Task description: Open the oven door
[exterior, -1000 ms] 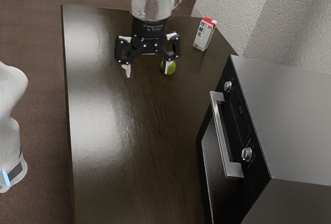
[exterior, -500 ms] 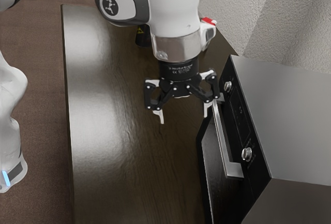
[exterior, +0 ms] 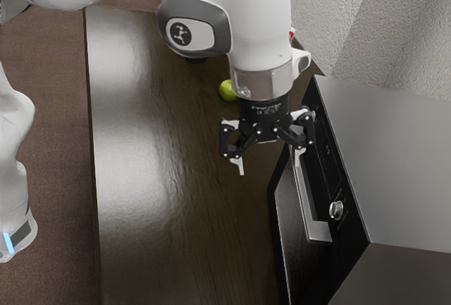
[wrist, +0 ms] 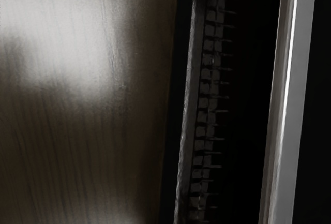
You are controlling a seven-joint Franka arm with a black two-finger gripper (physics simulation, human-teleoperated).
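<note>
My gripper (exterior: 269,163) is open, with its fingertips apart beside the upper end of the oven's handle (exterior: 305,203). One finger overlaps that end of the metal bar; whether it touches cannot be told. The other finger hangs over the table side. Below the bar lies the dark oven door (exterior: 292,238); I cannot tell if it is ajar. In the wrist view, the handle (wrist: 292,100) runs as a long bright bar, parallel to a thin metallic edge and a row of small slats.
The oven body (exterior: 394,157) and knob (exterior: 337,210) stand at the exterior view's right. A green ball (exterior: 227,91) rests on the wooden table (exterior: 162,199) behind the gripper. A red bit of the carton (exterior: 292,33) peeks out beside the arm, near the wall.
From beside the green ball, my gripper has travelled toward the exterior view's right and lower down the view, up to the handle. It stays open. The oven and its handle have not visibly moved.
</note>
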